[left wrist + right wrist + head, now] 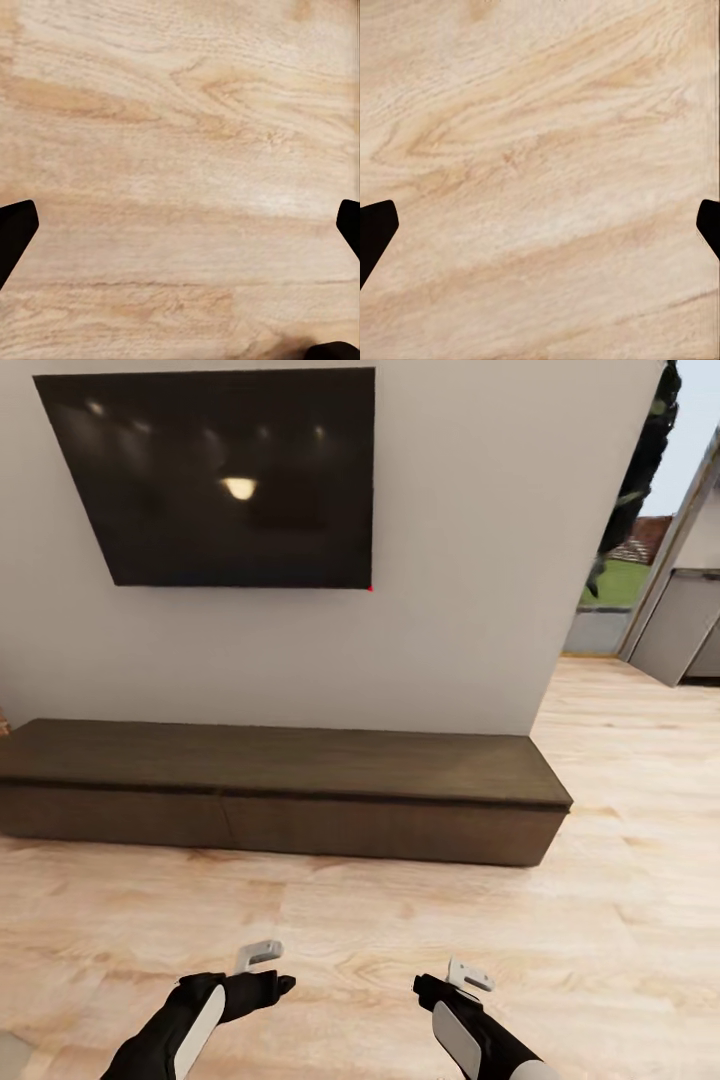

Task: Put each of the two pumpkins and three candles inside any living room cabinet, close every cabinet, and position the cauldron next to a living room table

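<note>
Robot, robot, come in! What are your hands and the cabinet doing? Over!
Both end effectors, left and right, open, empty, over wood floor. Cabinet ahead, fronts shut. Nothing between.

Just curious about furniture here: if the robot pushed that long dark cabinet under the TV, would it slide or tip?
Probably neither. The cabinet is long, low and flat on the wooden floor, so tipping looks unlikely. It likely is heavy; its handle-less fronts offer little grip.

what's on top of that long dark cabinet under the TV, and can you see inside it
The top of the cabinet is bare brown wood; the TV hangs on the wall above it. Its flat fronts are shut, so whatever is inside is hidden.
</note>
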Available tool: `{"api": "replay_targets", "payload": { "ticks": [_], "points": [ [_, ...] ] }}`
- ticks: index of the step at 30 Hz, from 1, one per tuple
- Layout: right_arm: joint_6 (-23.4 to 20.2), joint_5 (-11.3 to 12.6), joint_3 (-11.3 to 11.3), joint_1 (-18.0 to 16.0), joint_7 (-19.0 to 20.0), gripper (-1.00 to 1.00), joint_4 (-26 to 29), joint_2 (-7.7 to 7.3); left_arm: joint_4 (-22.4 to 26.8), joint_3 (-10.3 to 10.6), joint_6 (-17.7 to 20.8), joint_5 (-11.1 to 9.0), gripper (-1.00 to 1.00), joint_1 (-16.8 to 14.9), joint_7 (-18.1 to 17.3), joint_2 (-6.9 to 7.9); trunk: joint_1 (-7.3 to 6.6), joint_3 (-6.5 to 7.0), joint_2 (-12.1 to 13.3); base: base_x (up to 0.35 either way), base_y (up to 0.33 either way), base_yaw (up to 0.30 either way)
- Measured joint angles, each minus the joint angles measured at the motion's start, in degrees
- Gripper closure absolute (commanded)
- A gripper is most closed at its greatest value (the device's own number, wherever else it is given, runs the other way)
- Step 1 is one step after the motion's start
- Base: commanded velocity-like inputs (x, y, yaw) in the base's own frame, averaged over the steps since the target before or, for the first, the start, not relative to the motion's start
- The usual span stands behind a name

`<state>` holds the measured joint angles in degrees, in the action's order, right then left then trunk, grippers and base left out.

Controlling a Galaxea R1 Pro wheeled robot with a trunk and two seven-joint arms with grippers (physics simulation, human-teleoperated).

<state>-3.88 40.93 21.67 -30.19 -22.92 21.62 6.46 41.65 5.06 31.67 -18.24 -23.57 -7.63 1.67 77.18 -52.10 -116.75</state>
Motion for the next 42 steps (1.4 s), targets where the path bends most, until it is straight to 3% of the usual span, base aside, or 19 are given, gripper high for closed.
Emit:
{"api": "replay_targets", "payload": {
  "ticks": [14, 19, 21, 23, 26, 28, 29, 31, 34, 37, 39, 42],
  "points": [
    [0.1, -0.1, 0.0, 0.0, -0.1, -1.0, 0.0, 0.01, 0.0, -0.1, 0.1, -0.2, -1.0, 0.0, -0.4, 0.09, -0.01, 0.0, 0.0, 0.081, 0.067, -0.166],
    [0.2, 0.0, -0.1, 0.0, 0.1, -1.0, 0.0, -0.1, 0.9, -1.0, 1.0, -1.6, -1.0, 0.0, -1.0, 1.99, 0.0, 0.0, 0.0, 0.014, 0.01, -0.005],
    [0.3, 0.1, -0.1, 0.0, 1.5, -1.0, 0.0, -0.3, 2.9, -1.7, 3.4, -4.2, -1.0, 0.0, -1.4, 3.4, 0.0, 0.0, 0.0, 0.003, 0.002, -0.001],
    [0.2, 0.2, -0.3, 0.0, 4.3, -1.0, -0.1, -0.87, 6.5, -2.1, 8.6, -7.5, -1.0, 0.0, -2.9, 5.44, 0.0, 0.0, 0.0, 0.001, 0.001, 0.0],
    [0.1, 3.4, -3.3, 0.4, 12.3, -1.0, -0.2, -3.32, 16.8, -2.3, 20.6, -14.7, -1.0, -0.1, -8.2, 10.91, 0.0, 0.01, 0.0, 0.0, 0.0, 0.0],
    [0.1, 6.9, -5.5, 1.4, 19.6, -1.0, -0.3, -5.5, 23.3, -2.3, 23.5, -19.0, -1.0, 0.0, -11.1, 14.75, 0.0, 0.0, 0.0, 0.0, 0.0, 0.0],
    [0.0, 7.6, -5.8, 1.7, 21.3, -1.0, -0.3, -6.01, 24.5, -2.3, 23.9, -20.0, -1.0, 0.0, -11.6, 15.56, 0.0, 0.0, 0.0, 0.0, 0.0, 0.0],
    [0.1, 9.4, -6.6, 2.4, 27.8, -1.0, -1.3, -7.34, 27.2, -2.2, 25.0, -25.7, -1.0, 0.0, -12.8, 17.83, 0.0, 0.0, 0.0, 0.0, 0.0, 0.0],
    [1.3, 10.2, -7.2, 2.8, 32.6, -1.0, -4.7, -7.89, 28.7, -0.9, 25.6, -35.2, -1.0, 0.0, -13.5, 19.6, 0.0, 0.0, 0.0, 0.0, 0.0, 0.0],
    [5.7, 10.3, -7.7, 2.9, 33.8, -1.0, -7.0, -8.04, 28.8, 1.5, 25.7, -39.8, -1.0, 0.1, -13.6, 20.05, 0.0, 0.0, 0.0, 0.0, 0.0, 0.0],
    [8.7, 10.6, -7.7, 2.9, 34.2, -1.0, -7.6, -8.14, 28.9, 2.5, 25.7, -41.2, -1.0, 0.1, -13.7, 20.16, 0.0, 0.0, 0.0, 0.0, 0.0, 0.0],
    [11.3, 13.8, -9.8, 2.9, 36.4, -1.0, -7.6, -8.25, 28.9, 3.4, 25.8, -44.3, -1.0, 0.1, -13.8, 20.24, 0.0, 0.0, 0.0, 0.0, 0.0, 0.0]
  ]
}}
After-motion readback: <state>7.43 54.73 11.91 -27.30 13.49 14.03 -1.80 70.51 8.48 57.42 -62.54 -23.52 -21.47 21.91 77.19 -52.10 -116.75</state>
